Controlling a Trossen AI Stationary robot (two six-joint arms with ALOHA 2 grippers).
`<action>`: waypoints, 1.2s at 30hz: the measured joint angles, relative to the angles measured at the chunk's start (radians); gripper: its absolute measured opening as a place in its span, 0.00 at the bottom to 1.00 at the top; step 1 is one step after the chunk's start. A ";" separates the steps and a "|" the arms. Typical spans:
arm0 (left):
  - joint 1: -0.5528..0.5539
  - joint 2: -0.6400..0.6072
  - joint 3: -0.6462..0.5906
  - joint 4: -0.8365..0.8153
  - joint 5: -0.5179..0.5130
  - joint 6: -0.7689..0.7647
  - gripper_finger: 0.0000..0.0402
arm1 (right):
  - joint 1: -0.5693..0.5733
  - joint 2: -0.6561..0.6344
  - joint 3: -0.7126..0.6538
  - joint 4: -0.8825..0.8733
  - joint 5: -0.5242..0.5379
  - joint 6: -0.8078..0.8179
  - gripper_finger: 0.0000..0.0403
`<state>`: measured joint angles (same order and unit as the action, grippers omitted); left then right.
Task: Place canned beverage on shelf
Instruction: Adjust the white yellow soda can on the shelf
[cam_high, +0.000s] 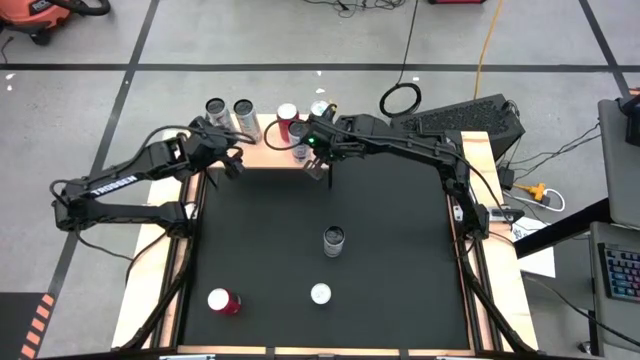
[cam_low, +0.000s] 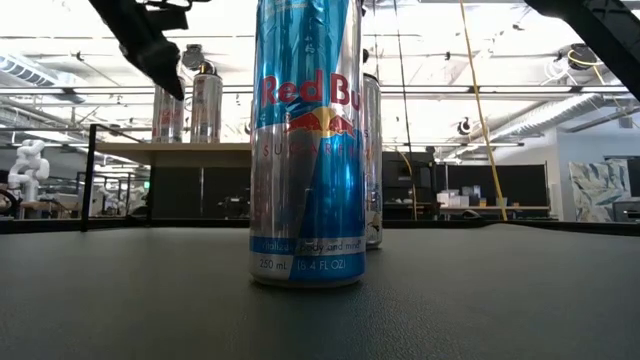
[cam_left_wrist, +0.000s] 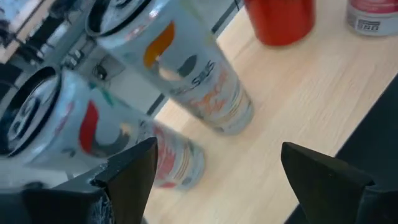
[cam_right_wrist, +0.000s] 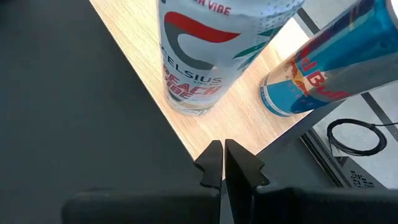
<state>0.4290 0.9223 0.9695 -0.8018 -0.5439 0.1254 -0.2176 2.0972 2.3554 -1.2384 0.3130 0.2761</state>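
- Cans on the black mat (cam_high: 390, 250): the high view shows a red can (cam_high: 222, 301) near the near left corner, a white-topped can (cam_high: 320, 294) by the near edge, and a silver can (cam_high: 333, 240) at mid-mat.
- Low view: a blue and silver Red Bull can (cam_low: 306, 140) fills the middle and hides most of another can (cam_low: 372, 160) just behind it.
- Shelf (cam_high: 268, 152): its wooden top runs along the mat's far edge and carries two silver cans (cam_high: 229, 113) at its left end, a red can (cam_high: 288, 120) and others toward its right.
- Left gripper (cam_high: 232, 168) hangs at the shelf's left end, fingers (cam_left_wrist: 134, 171) apart and empty; its wrist view shows two Celsius cans (cam_left_wrist: 193, 81) upright on the wood.
- Right gripper (cam_high: 318, 170) sits at the shelf's near edge, fingers pressed together, holding nothing; only its wrist view shows a Celsius Peach Vibe can (cam_right_wrist: 208, 53) and a tilted-looking Red Bull can (cam_right_wrist: 323, 65) beside it.
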 joint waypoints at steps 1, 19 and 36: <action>-0.003 -0.002 -0.016 0.037 0.000 0.013 0.85 | 0.001 0.000 0.000 0.000 0.000 0.000 0.00; 0.001 -0.006 -0.098 0.278 -0.032 -0.014 0.85 | 0.024 0.000 0.000 0.000 0.000 -0.003 0.00; 0.139 0.085 -0.098 0.313 0.041 -0.014 0.85 | 0.061 0.000 0.001 0.000 0.000 -0.025 0.00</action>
<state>0.5685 1.0069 0.8715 -0.4887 -0.5034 0.1116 -0.1564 2.0972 2.3562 -1.2385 0.3126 0.2507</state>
